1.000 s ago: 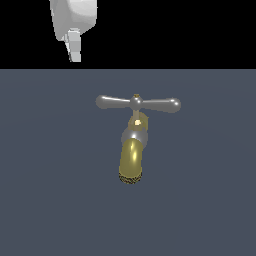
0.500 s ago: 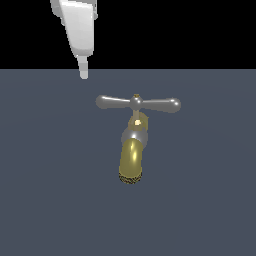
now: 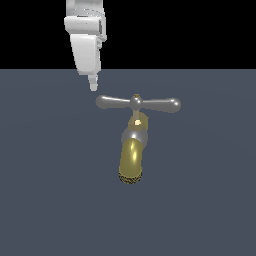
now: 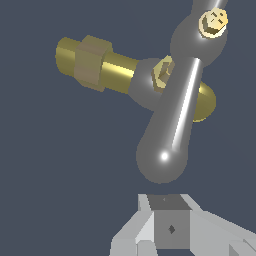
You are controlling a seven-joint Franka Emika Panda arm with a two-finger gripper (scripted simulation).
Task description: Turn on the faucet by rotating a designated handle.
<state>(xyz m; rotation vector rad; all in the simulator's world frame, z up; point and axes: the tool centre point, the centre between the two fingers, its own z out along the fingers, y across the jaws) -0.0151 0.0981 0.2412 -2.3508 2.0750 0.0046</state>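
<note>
The faucet [image 3: 131, 159] stands on the dark floor, its brass-gold spout curving toward the camera below a silver collar. Its handle [image 3: 138, 103] is a silver crossbar lying level across the top, with a small brass bolt on the silver hub in the middle. My gripper [image 3: 93, 84] hangs just above and beside the bar's rounded end on the exterior view's left, apart from it, fingers shut on nothing. In the wrist view the handle [image 4: 172, 130] ends in a bulb just ahead of my gripper [image 4: 170, 227], and the faucet [image 4: 100, 62] shows its brass pipe behind.
A flat dark grey floor [image 3: 50, 200] surrounds the faucet. The white arm link [image 3: 86, 45] reaches down from above on the exterior view's left.
My gripper has come down and shifted toward the exterior view's right, closing on the handle's left end. The handle and faucet have not moved.
</note>
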